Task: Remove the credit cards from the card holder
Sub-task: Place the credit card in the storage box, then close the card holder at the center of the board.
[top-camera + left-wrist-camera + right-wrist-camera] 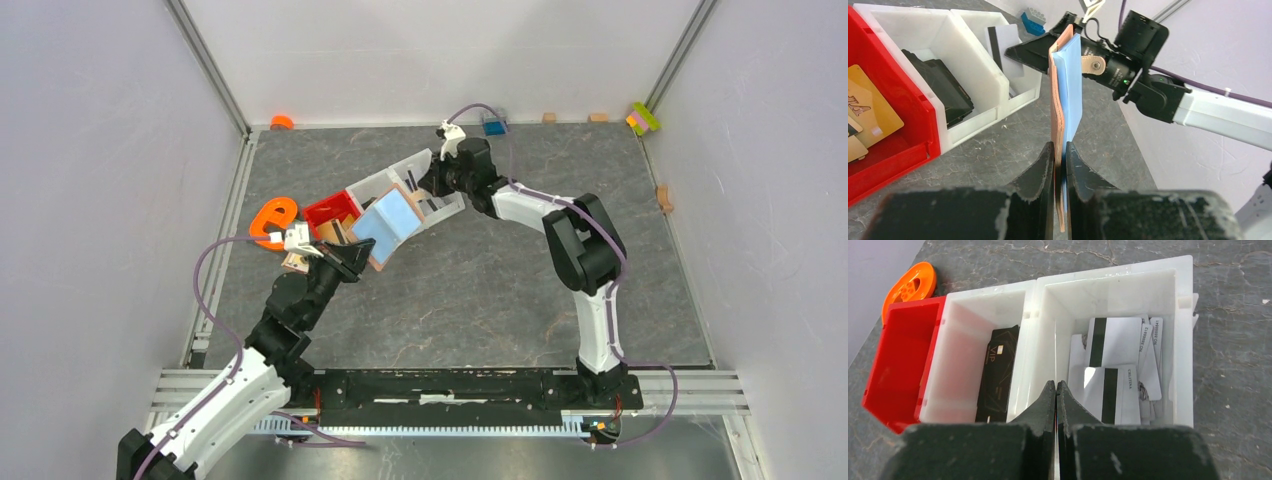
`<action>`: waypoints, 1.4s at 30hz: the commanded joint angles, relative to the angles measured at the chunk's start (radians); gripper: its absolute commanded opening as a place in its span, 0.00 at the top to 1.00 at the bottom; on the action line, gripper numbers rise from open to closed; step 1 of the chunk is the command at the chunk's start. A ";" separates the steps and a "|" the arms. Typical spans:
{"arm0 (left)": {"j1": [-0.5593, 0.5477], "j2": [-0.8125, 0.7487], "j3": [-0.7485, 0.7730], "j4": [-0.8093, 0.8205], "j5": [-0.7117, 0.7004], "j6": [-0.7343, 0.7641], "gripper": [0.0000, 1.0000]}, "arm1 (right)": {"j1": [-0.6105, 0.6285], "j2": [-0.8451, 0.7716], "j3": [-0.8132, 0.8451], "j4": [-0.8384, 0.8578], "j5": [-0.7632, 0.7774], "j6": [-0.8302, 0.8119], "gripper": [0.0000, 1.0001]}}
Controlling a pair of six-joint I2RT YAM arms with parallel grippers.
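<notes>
My left gripper is pressed together on the near end of the card holder. The holder is a tan leather wallet, held edge-up above the grey table just beside a row of bins. What I take to be its pale blue inner pages lie flat against the leather, and both run down between the left fingers. The holder's long axis points away from the left gripper, so its free far end, with the closing tab, is nearest my right arm. The right gripper has its fingers pressed together with a thin white card, seen edge-on, between them. Its camera looks down into a white bin of striped white cards and does not show the holder. In the left wrist view the right fingers pass just behind the holder's top edge, and I cannot tell whether they touch it. A gold card lies in the red bin. The left arm reaches forward from the near left corner. The right arm is bent at the elbow, with its wrist tipped down over the bins. I judge the right gripper must spread and take the blue card's free end.
</notes>
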 commanded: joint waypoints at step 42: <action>0.003 0.088 -0.007 0.140 0.103 0.007 0.98 | 0.038 -0.781 -0.859 0.254 0.079 0.106 0.40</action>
